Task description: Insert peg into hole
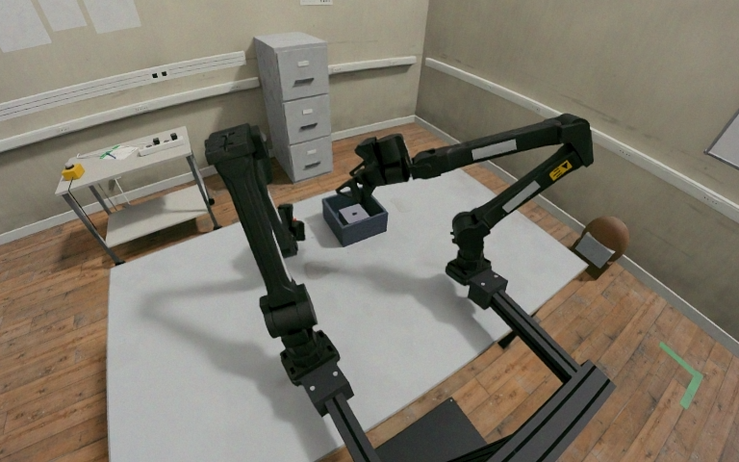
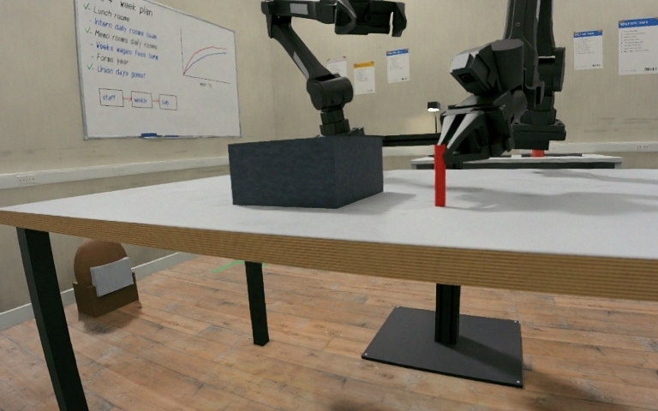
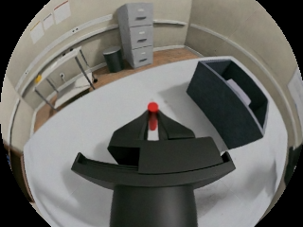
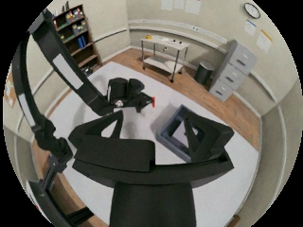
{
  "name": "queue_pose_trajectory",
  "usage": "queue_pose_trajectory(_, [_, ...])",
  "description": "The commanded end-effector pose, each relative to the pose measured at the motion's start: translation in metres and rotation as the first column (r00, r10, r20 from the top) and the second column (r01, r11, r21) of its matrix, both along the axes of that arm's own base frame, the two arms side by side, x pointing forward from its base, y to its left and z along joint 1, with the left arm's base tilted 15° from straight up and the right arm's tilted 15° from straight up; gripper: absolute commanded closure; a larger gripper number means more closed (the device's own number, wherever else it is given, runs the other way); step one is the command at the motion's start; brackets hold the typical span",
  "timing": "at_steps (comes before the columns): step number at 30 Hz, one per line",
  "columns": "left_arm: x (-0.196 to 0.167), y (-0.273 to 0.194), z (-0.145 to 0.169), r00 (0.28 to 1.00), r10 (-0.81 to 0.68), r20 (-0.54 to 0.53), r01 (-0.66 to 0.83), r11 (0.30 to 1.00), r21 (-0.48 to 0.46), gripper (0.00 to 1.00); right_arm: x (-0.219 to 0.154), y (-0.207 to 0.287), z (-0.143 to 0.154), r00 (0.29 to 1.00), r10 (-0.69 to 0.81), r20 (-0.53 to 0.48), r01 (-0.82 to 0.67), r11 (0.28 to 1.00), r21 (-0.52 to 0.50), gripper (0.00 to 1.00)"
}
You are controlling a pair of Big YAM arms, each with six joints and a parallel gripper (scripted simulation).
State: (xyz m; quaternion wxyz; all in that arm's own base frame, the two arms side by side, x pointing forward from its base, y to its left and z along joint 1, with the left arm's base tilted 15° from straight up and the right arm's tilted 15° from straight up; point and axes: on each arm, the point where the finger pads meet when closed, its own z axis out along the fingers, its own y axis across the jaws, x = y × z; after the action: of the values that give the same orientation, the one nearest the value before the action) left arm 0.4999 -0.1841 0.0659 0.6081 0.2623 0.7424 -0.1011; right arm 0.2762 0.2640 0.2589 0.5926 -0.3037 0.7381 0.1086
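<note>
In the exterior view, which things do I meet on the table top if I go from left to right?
Open box, then the red peg, upright in the left arm's jaws.

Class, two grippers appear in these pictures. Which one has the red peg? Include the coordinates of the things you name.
The left arm's gripper (image 1: 294,221) (image 2: 440,146) (image 3: 152,113) (image 4: 151,100): its fingers are shut on the red peg (image 2: 439,178) (image 3: 152,108) (image 4: 153,102), while the right arm's gripper (image 1: 355,192) (image 2: 396,31) (image 4: 152,114) stands open, holding nothing.

The white table (image 1: 207,354) (image 2: 118,223) (image 3: 62,156) (image 4: 218,203) carries the dark blue open box (image 1: 362,231) (image 2: 284,175) (image 3: 222,106) (image 4: 171,146)
</note>
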Motion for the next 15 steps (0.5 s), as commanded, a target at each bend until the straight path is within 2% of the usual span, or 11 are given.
queue_pose_trajectory(1, [0.0013,-0.0038,0.0078,1.000,-0.006,0.029,0.006,1.000,-0.004,0.94,0.0033,0.0046,0.0229,1.000,0.000,0.024,-0.001,0.999,0.034,0.00])
queue_pose_trajectory(7, [0.0005,-0.0036,0.0054,1.000,-0.007,0.020,0.007,1.000,-0.001,0.94,0.0033,0.0046,0.0229,1.000,0.000,0.024,-0.001,0.999,0.034,0.00])
queue_pose_trajectory(8, [0.0004,-0.0036,0.0053,1.000,-0.007,0.020,0.007,1.000,-0.001,0.83,0.0033,0.0046,0.0229,1.000,0.000,0.024,-0.001,0.999,0.034,0.00])
queue_pose_trajectory(9, [0.0003,-0.0036,0.0052,1.000,-0.007,0.020,0.007,1.000,-0.001,0.80,0.0033,0.0046,0.0229,1.000,0.000,0.024,-0.001,0.999,0.034,0.00])
queue_pose_trajectory(15, [0.0021,-0.0017,0.0054,1.000,-0.003,0.019,0.003,1.000,-0.001,0.80,0.0033,0.0046,0.0229,1.000,0.000,0.024,-0.001,0.999,0.034,0.00])
